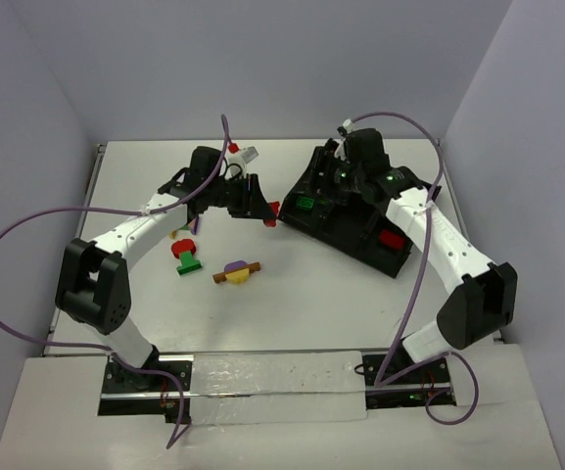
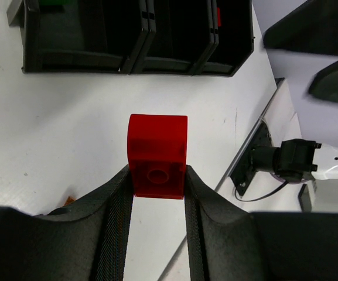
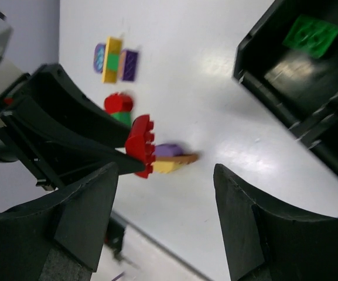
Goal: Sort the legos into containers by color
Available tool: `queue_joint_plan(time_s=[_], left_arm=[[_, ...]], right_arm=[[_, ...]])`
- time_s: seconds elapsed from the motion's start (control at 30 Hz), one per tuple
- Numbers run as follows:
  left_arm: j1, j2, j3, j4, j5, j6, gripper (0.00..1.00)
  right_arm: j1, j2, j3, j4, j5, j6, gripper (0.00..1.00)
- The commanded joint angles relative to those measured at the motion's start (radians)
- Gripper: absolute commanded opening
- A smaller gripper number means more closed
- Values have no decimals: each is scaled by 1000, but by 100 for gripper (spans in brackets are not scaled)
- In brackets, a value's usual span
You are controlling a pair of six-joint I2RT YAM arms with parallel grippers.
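Observation:
My left gripper is shut on a red lego and holds it above the table just left of the black tray, whose compartments are the containers. One bin holds a green lego, another a red lego. My right gripper hovers over the tray's far end, open and empty. In the right wrist view the held red lego shows in front of a purple, yellow and brown cluster.
Loose legos lie on the white table left of the tray: a red and green cluster, a small yellow, green and purple cluster, and the purple-yellow-brown cluster. Purple cables loop over both arms. Walls close the table's sides and back.

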Motion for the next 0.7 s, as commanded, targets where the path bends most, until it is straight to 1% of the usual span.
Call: queue_joint_plan(time_s=[0.0, 0.27, 0.47, 0.67], left_arm=[[-8, -23, 20, 53, 31, 96, 0], [-9, -22, 11, 71, 18, 92, 0], [-11, -19, 17, 48, 6, 107, 0], [-18, -22, 15, 30, -1, 118, 0]], right_arm=[[29, 42, -33, 59, -168, 155, 73], [59, 121, -2, 99, -165, 200, 72], [60, 178, -10, 155, -216, 232, 69], [71, 251, 38, 164, -247, 220, 67]])
